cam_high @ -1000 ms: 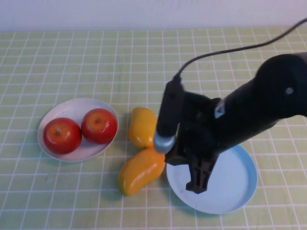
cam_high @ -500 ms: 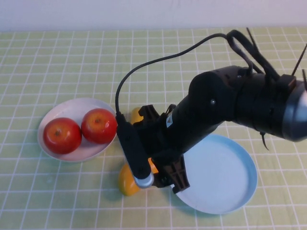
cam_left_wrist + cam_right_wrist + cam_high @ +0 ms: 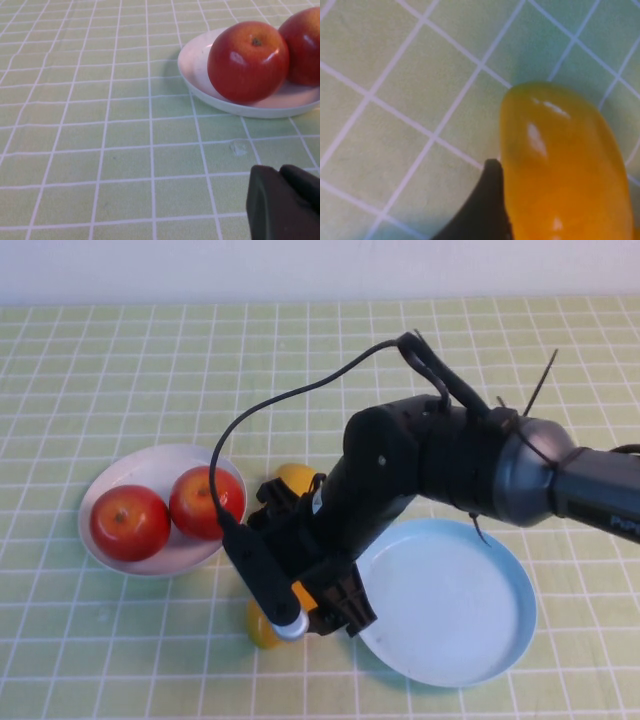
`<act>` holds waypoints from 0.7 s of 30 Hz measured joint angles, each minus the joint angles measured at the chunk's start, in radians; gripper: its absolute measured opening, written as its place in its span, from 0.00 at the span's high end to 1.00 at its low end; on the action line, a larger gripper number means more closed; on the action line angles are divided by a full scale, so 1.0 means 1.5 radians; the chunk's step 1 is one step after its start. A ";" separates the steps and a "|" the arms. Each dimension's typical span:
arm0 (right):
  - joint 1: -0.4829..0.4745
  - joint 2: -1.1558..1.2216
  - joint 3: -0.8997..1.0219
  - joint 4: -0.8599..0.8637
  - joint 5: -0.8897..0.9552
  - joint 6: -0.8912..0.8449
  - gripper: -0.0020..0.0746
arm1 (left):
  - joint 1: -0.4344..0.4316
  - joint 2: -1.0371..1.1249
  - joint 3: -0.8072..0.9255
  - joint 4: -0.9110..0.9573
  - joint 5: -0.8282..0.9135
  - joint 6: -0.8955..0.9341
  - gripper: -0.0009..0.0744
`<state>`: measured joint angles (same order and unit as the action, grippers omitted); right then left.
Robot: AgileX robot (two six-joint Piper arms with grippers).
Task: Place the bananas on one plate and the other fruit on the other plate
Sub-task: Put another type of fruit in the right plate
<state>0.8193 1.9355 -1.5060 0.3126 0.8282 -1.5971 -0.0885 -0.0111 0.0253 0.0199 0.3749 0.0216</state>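
Two red apples [image 3: 130,522] [image 3: 203,502] lie on the white plate [image 3: 150,458]. The light blue plate [image 3: 450,610] is empty. My right gripper [image 3: 322,602] is down over the near banana [image 3: 262,626], between the two plates. In the right wrist view the jaws stand open around this banana [image 3: 560,160], with one finger [image 3: 490,205] against its side. The far banana [image 3: 295,478] is mostly hidden behind the arm. My left gripper [image 3: 285,200] shows only in the left wrist view, shut and empty over the cloth, near the white plate [image 3: 200,70] and an apple [image 3: 247,60].
A green checked cloth [image 3: 150,360] covers the table. The right arm's cable [image 3: 300,390] loops above the bananas. The wall runs along the far edge.
The right arm has swung left off the blue plate and lowered over the near banana, now covering most of both bananas. Apples and plates have not moved.
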 joint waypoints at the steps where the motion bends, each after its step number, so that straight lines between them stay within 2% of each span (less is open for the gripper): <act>1: 0.000 0.012 -0.013 0.000 0.006 0.000 0.15 | 0.000 0.000 0.000 0.000 0.000 0.000 0.98; 7: 0.000 0.068 -0.070 0.000 0.027 0.003 0.15 | 0.000 0.000 0.000 0.000 0.000 0.000 0.98; 16: -0.007 0.100 -0.078 -0.003 0.037 0.068 0.15 | 0.000 0.000 0.000 0.000 0.000 0.000 0.98; 21: -0.007 0.102 -0.078 0.000 0.037 0.100 0.23 | 0.000 0.000 0.000 0.000 0.000 0.000 0.98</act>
<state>0.8085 2.0884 -1.6233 0.3125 0.8834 -1.4479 -0.0885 -0.0111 0.0253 0.0199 0.3749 0.0216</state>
